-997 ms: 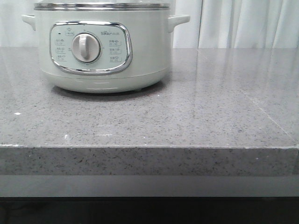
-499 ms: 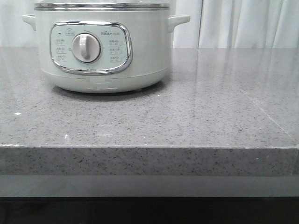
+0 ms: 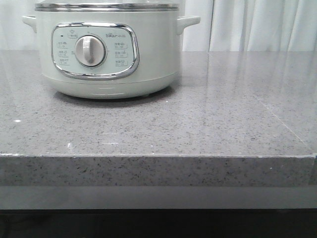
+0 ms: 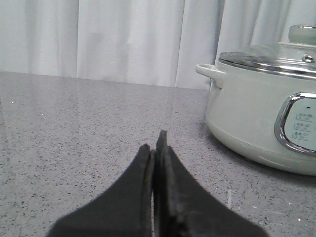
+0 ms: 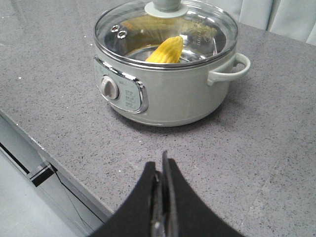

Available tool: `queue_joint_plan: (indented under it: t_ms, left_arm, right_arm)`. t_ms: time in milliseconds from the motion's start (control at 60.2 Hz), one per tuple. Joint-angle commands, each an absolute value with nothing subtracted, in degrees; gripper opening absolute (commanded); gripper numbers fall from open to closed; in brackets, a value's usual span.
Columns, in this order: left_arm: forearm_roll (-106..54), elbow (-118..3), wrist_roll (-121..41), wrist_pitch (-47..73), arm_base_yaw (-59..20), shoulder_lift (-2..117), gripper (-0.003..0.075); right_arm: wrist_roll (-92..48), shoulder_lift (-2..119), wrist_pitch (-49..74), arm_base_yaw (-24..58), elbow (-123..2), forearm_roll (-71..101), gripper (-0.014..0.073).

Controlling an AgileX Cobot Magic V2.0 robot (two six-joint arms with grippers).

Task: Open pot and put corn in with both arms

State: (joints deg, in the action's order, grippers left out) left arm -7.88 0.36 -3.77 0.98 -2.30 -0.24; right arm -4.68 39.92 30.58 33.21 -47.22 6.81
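Note:
The pale grey-green pot (image 3: 106,54) stands at the back left of the grey counter, its dial facing me. In the right wrist view the pot (image 5: 168,96) has its glass lid (image 5: 197,29) on, and the yellow corn (image 5: 167,50) lies inside under the lid. The pot (image 4: 261,121) also shows in the left wrist view with the lid on. My left gripper (image 4: 155,148) is shut and empty, low over the counter beside the pot. My right gripper (image 5: 162,165) is shut and empty, above the counter's front part, apart from the pot. Neither gripper shows in the front view.
The speckled grey counter (image 3: 208,124) ends in a front edge (image 3: 158,156), with a drop below it that also shows in the right wrist view (image 5: 44,148). White curtains (image 3: 257,25) hang behind the counter.
The front view has shifted very slightly; the pot sits a few pixels further left in the picture. My left gripper has come lower, moved sideways and turned.

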Motion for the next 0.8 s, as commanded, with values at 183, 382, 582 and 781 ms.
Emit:
queue_joint_plan:
  t_ms: [183,382,582,781]
  left_arm:
    - [-8.38,0.58,-3.6,-3.73,-2.89,-1.37,-0.002]
    - [-8.38,0.58,-3.6,-3.73,-2.89,-1.37,-0.002]
    - [-8.38,0.58,-3.6,-3.73,-2.89,-1.37,-0.002]
    - [-8.38,0.58,-3.6,-3.73,-2.89,-1.37,-0.002]
  right_arm:
    - [-4.95,39.79,26.63,33.26,-48.62,6.67,-0.0067]
    - [-4.95,39.79,26.63,33.26,-48.62,6.67,-0.0067]
    - [-4.95,39.79,26.63,33.26,-48.62,6.67,-0.0067]
    - [-4.95,39.1,26.34,33.39,-48.17,6.67,-0.0067]
